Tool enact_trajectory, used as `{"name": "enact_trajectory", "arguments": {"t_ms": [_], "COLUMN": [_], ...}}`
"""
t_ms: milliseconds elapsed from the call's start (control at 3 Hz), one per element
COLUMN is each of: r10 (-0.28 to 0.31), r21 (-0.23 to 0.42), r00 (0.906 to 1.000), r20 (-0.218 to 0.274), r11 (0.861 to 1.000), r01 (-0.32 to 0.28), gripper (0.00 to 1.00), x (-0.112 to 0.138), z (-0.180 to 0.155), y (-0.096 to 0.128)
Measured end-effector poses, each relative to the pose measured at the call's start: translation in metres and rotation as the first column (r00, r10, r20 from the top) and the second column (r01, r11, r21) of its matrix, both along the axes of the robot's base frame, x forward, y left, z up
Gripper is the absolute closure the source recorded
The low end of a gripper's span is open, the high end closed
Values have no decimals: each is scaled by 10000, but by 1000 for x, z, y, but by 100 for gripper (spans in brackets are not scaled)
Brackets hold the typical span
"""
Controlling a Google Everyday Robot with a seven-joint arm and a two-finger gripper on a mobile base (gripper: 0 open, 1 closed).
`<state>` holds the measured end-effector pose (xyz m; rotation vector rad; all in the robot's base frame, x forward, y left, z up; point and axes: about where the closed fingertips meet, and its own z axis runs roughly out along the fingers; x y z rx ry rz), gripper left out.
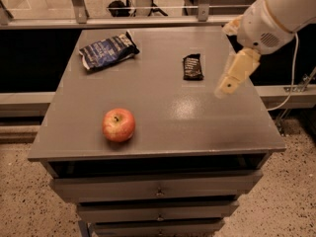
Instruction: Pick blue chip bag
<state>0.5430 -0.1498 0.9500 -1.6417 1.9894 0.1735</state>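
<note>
The blue chip bag (pixel 107 50) lies flat at the far left corner of the grey table (pixel 197 127). It is crinkled dark navy foil with white lettering. My gripper (pixel 229 80) hangs from the white arm (pixel 274 14) above the table's right side, just right of the black snack packet (pixel 192 66). It is far from the bag and holds nothing that I can see.
A red apple (pixel 118 125) sits near the table's front left. Drawers (pixel 158 189) run below the tabletop. A metal rail and glass (pixel 148 19) stand behind the table. A speckled floor lies around it.
</note>
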Motion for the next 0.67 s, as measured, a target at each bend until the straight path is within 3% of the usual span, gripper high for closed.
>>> {"name": "enact_trajectory", "arguments": {"t_ms": [333,667], "r10": [447,671], "r21": [1515,2743], "r00": [9984,9958], "r20": [343,621], "r11": [9872,9582], "r01": [-494,-817], "gripper": [0,0], "x": [60,105], "z": [-12,-14], "y": [44,82]}}
